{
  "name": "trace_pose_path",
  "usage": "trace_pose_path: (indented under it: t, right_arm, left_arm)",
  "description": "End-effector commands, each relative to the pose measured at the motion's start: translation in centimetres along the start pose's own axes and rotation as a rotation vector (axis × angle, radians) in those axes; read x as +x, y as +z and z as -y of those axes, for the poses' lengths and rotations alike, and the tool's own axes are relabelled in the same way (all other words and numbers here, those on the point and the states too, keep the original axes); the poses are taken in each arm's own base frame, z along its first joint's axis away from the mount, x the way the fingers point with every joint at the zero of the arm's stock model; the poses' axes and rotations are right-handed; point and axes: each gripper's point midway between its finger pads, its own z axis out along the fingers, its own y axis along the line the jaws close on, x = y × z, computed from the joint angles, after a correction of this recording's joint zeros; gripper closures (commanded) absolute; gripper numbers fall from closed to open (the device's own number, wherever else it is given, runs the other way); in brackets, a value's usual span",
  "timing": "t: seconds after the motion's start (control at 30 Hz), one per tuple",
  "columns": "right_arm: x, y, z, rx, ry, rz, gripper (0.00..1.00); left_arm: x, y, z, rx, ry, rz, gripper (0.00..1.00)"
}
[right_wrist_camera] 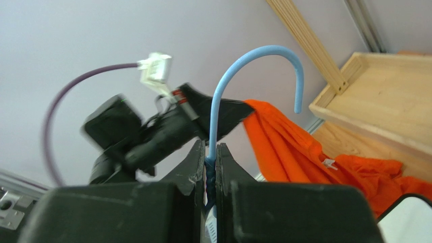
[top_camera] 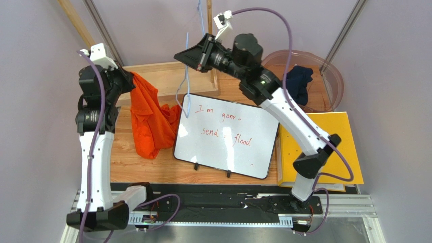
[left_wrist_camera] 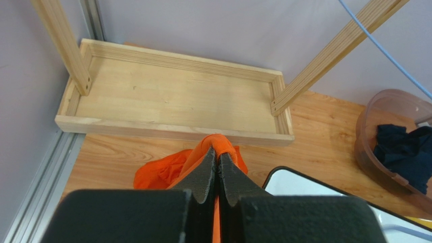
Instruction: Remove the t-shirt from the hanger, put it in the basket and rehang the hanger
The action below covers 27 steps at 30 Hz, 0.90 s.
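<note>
The orange t-shirt (top_camera: 149, 119) hangs from my left gripper (top_camera: 131, 77), which is shut on a fold of it; its lower part rests on the wooden table. In the left wrist view the shirt (left_wrist_camera: 223, 144) bulges out past the closed fingertips of the left gripper (left_wrist_camera: 219, 154). My right gripper (top_camera: 195, 56) is raised at the back and shut on the neck of the thin light-blue wire hanger (top_camera: 186, 76), which dangles bare, apart from the shirt. In the right wrist view the hanger's hook (right_wrist_camera: 263, 55) rises from the right gripper (right_wrist_camera: 211, 152), with the shirt (right_wrist_camera: 304, 152) beyond.
A whiteboard (top_camera: 225, 134) with red writing lies mid-table. A wooden tray frame (top_camera: 170, 78) with upright posts stands at the back. A clear tub (top_camera: 324, 76) holding dark cloth (top_camera: 299, 81) is at back right. A yellow board (top_camera: 329, 147) lies on the right.
</note>
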Motion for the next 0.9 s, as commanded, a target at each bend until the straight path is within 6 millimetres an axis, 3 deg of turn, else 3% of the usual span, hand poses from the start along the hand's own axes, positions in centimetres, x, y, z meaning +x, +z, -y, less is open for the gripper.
trace_pose_path:
  t: [0.0, 0.07, 0.1, 0.13, 0.17, 0.27, 0.37, 0.4, 0.47, 0.5, 0.53, 0.57, 0.6, 0.67, 0.8, 0.87]
  right_arm:
    - [-2.0, -3.8, -3.3, -0.051, -0.179, 0.032, 1.00]
    - [-1.9, -4.3, -3.6, -0.058, -0.202, 0.020, 1.00]
    - [-1.7, -4.4, -3.6, -0.063, -0.214, 0.010, 1.00]
    - [-1.6, -4.5, -3.6, -0.066, -0.236, 0.003, 1.00]
    - [-1.3, -4.6, -3.5, -0.065, -0.246, -0.012, 1.00]
    - [-0.9, -4.9, -3.3, -0.063, -0.284, -0.033, 1.00]
    - [-0.9, -5.2, -3.0, -0.055, -0.334, -0.034, 1.00]
    - [-1.0, -5.3, -2.9, -0.050, -0.354, -0.029, 1.00]
    - [-0.9, -5.3, -2.4, -0.043, -0.422, -0.029, 1.00]
    - [-1.1, -5.4, -2.3, -0.039, -0.447, -0.024, 1.00]
    - [-1.2, -5.4, -2.2, -0.039, -0.477, -0.016, 1.00]
    - [-1.1, -5.3, -1.5, -0.026, -0.534, -0.018, 1.00]
    - [-1.0, -5.3, -1.5, -0.024, -0.562, -0.013, 1.00]
    - [-0.8, -5.0, -0.8, -0.022, -0.642, 0.000, 1.00]
    - [-1.1, -4.4, -1.2, -0.060, -0.722, 0.046, 1.00]
    - [-1.8, -4.1, -1.8, -0.085, -0.754, 0.093, 1.00]
  left_arm:
    - [-1.6, 1.3, 1.4, 0.071, 0.031, -0.028, 0.72]
    - [-1.3, 1.7, 1.7, 0.082, 0.022, -0.065, 0.46]
    - [-1.6, 1.1, 2.2, 0.100, 0.017, -0.071, 0.25]
    - [-2.0, 0.4, 2.6, 0.116, 0.012, -0.061, 0.23]
    - [-2.5, -0.3, 3.0, 0.129, 0.010, -0.049, 0.14]
    - [-3.1, -3.1, 4.0, 0.167, 0.001, -0.025, 0.15]
    - [-2.5, -5.9, 6.9, 0.333, -0.028, -0.045, 0.17]
    - [-2.6, -8.0, 9.9, 0.505, -0.054, -0.053, 0.18]
    - [-2.3, -9.3, 12.4, 0.677, -0.094, -0.056, 0.21]
    - [-2.1, -11.7, 14.1, 0.796, -0.153, -0.093, 0.22]
    - [-2.1, -12.7, 14.9, 0.852, -0.169, -0.093, 0.23]
    - [-2.1, -13.0, 15.3, 0.896, -0.174, -0.072, 0.25]
    - [-2.1, -14.8, 16.0, 0.946, -0.182, -0.066, 0.26]
    - [-2.2, -16.3, 16.8, 1.005, -0.218, -0.059, 0.26]
    - [-1.5, -20.8, 18.8, 1.168, -0.251, -0.098, 0.26]
    - [-0.7, -21.6, 19.3, 1.205, -0.281, -0.137, 0.26]
